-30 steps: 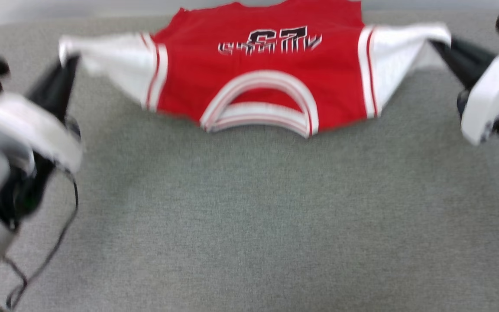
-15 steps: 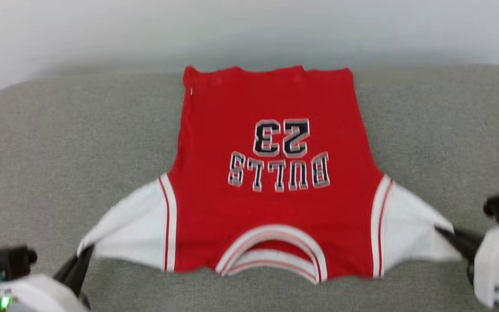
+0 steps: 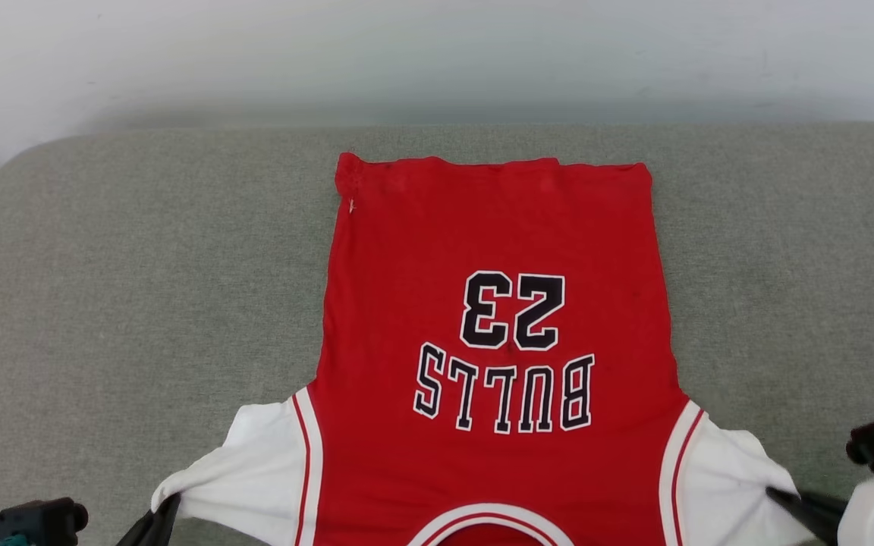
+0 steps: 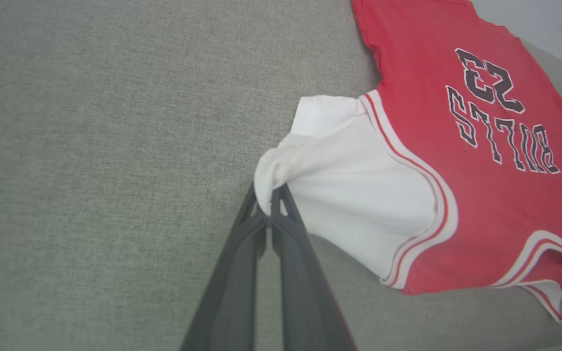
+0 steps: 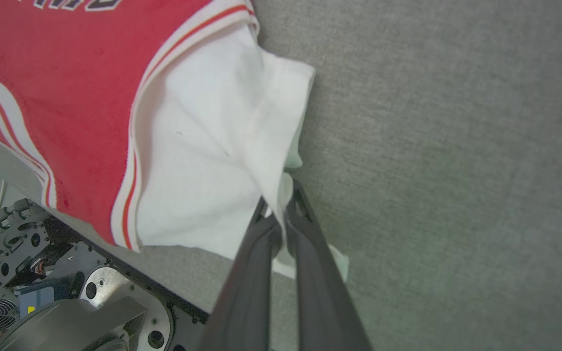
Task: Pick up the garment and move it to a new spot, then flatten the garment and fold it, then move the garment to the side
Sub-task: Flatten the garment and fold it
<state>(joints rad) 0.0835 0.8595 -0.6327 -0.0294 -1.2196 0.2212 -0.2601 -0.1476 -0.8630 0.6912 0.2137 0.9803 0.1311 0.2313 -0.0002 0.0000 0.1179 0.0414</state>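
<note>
The garment [image 3: 494, 250], a red jersey T-shirt with white sleeves and upside-down "BULLS 23" lettering, lies spread front-up on the grey cushion, collar toward me at the bottom edge. My left gripper [image 4: 269, 197] is shut on the tip of its white left sleeve [image 4: 354, 185], pulling it to a point. My right gripper [image 5: 281, 204] is shut on the edge of the white right sleeve [image 5: 212, 146]. In the head view the left gripper [image 3: 164, 506] sits at the lower left and the right gripper [image 3: 778, 497] at the lower right.
The grey fabric surface [image 3: 133, 288] stretches wide on both sides of the shirt, with a pale wall [image 3: 437, 53] behind its far edge. My own base with metal plates and a fan [image 5: 42, 297] shows below the near edge in the right wrist view.
The camera has tilted, so the whole picture shifted. Both grippers have drawn the shirt toward me by its sleeves, and its body now lies stretched out flat on the cushion.
</note>
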